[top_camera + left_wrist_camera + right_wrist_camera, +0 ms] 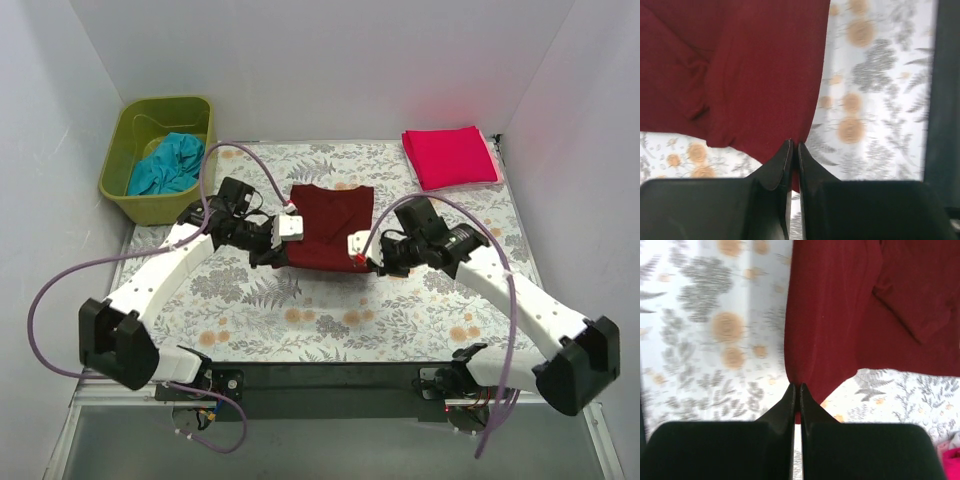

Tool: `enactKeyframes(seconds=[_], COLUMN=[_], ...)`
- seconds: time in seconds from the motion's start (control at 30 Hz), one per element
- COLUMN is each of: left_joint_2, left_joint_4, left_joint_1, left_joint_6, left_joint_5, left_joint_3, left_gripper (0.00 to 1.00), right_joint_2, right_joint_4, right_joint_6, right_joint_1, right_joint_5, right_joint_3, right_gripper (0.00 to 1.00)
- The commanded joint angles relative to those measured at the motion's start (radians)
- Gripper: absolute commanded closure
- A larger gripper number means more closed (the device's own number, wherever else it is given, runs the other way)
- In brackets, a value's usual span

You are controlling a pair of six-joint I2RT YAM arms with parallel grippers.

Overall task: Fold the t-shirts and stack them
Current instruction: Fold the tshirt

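Observation:
The dark maroon t-shirt (pixel 330 225) lies partly folded at the middle of the floral cover. My left gripper (pixel 272 256) is shut on its near left corner, and the cloth (pixel 755 75) hangs from the pinched jaws in the left wrist view. My right gripper (pixel 378 266) is shut on its near right corner, with the cloth (pixel 840 315) in the right wrist view. The bright pink-red t-shirt (pixel 450 156) lies folded at the far right. The teal t-shirt (pixel 168 165) sits crumpled in the green bin.
A green plastic bin (pixel 130 195) stands at the far left, on the floral table cover (pixel 330 320). White walls close in the back and both sides. Purple cables loop from both arms.

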Motion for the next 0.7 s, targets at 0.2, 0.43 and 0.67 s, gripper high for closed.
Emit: enactKeyframes(seconds=[0.2, 0.43, 0.67], left_joint_2=[-0.184, 0.036, 0.356], left_joint_4=[-0.289, -0.156, -0.105], left_joint_1=[-0.054, -0.006, 0.11], left_joint_6=[-0.209, -0.174, -0.086], left_joint_5=[0.07, 0.035, 0.107], left_joint_3=[0.113, 0.222, 0.387], left_gripper=[1.0, 1.0, 1.0], right_joint_2=[-0.206, 0.012, 0.357], right_joint_4=[-0.256, -0.245, -0.215], right_joint_6=[0.054, -0.087, -0.18], right_joint_1=[0.082, -0.054, -0.2], right_joint_5=[-0.038, -0.102, -0.168], right_joint_3=[0.009, 0.098, 0.283], right_gripper=[0.99, 0.99, 0.99])
